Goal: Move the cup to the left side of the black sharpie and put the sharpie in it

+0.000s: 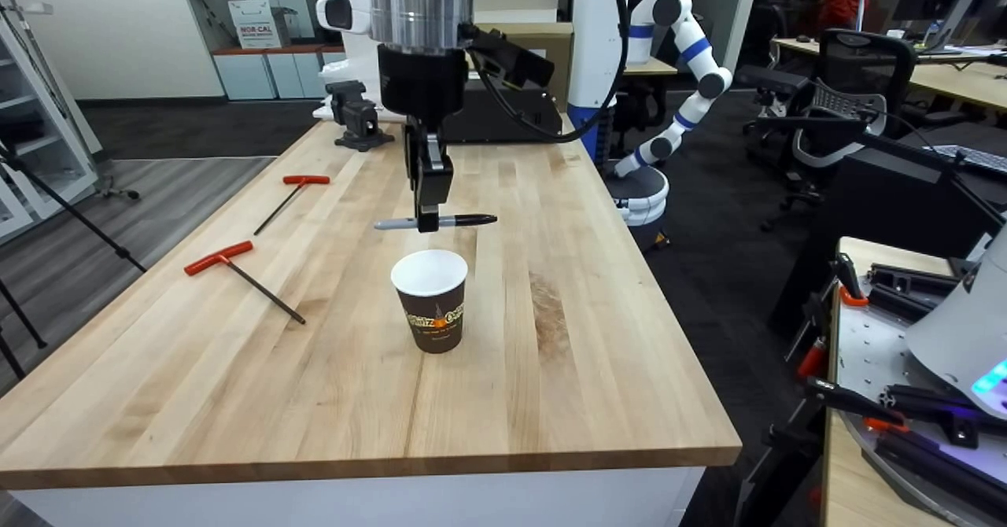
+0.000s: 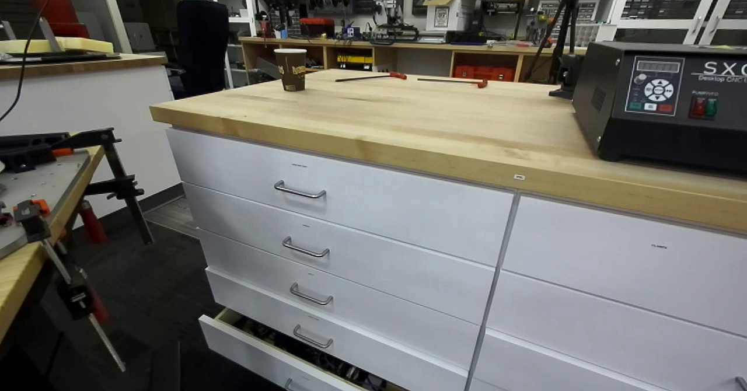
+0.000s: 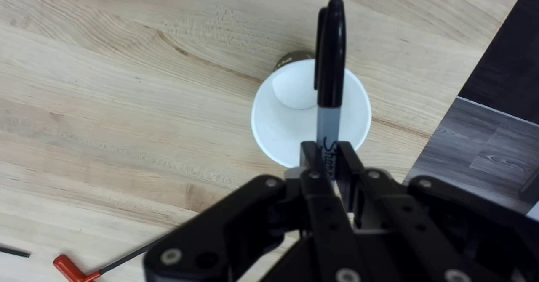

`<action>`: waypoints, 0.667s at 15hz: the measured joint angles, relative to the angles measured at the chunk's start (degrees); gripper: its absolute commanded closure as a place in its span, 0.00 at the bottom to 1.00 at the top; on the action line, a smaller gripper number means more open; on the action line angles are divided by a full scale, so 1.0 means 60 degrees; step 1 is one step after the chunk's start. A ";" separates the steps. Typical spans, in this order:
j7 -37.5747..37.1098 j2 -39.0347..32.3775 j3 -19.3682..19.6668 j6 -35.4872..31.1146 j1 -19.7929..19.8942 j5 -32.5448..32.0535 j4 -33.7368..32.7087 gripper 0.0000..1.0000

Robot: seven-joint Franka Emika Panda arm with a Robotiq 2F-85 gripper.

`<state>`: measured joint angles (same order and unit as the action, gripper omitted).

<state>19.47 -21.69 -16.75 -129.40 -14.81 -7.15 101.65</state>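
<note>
Clamps the sharpie [image 1: 458, 220] by its grey barrel in the gripper [image 3: 327, 158], above the table [image 1: 551, 409] and nearly level, with the black cap toward the right in an exterior view. Has the cup [image 1: 431, 307] lower in that view, upright on the table and apart from the sharpie. Crosses the cup's white mouth with cap and barrel in the wrist view. Has a near T-handle [image 1: 220, 256] and a far T-handle [image 1: 307, 179], both red-gripped, lying left of the cup in an exterior view, and a vise [image 1: 360, 122] at the table's far end. In an exterior view, has a black machine [image 2: 665, 125] on the table and a low drawer [image 2: 251, 353] standing open beneath.
</note>
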 measured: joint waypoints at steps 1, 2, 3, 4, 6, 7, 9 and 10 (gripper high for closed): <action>0.0000 -0.0012 -0.0005 0.0000 -0.0005 0.0000 0.0000 0.95; 0.0000 -0.0025 -0.0013 0.0000 -0.0012 0.0000 0.0000 0.95; 0.0000 -0.0038 -0.0022 0.0000 -0.0025 0.0000 0.0000 0.95; 0.0000 -0.0053 -0.0037 0.0000 -0.0043 0.0000 0.0000 0.95; 0.0000 -0.0084 -0.0064 0.0000 -0.0099 0.0000 0.0000 0.95; 0.0000 -0.0106 -0.0076 0.0000 -0.0138 0.0000 -0.0003 0.95; 0.0000 -0.0175 -0.0121 0.0000 -0.0210 -0.0001 -0.0025 0.95; 0.0000 -0.0223 -0.0136 0.0000 -0.0249 -0.0001 -0.0053 0.95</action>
<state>19.47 -23.03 -17.56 -129.40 -16.30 -7.16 101.33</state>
